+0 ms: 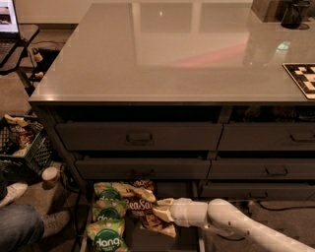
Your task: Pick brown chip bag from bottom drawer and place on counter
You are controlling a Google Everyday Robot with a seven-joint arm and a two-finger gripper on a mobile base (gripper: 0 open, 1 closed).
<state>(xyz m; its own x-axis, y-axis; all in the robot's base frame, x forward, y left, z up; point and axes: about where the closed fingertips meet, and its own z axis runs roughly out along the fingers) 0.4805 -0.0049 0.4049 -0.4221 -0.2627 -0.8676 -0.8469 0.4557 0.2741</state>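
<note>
The brown chip bag (139, 205) with white "Sea Salt" lettering lies in the open bottom drawer (147, 238) at the lower middle of the camera view. My gripper (158, 211) reaches in from the right on a pale arm, and its tips sit on the bag's right side. Several green "dang" bags (107, 219) lie to the bag's left in the same drawer. The glossy grey-beige counter (167, 49) spreads across the upper half of the view, well above the drawer.
Closed grey drawer fronts (140, 138) with recessed handles stack above the open drawer. A checkered board (302, 78) lies at the counter's right edge and dark containers (294, 12) stand at its far right corner. A black crate (22, 142), a cup (50, 174) and a person's shoes (12, 192) are at the left.
</note>
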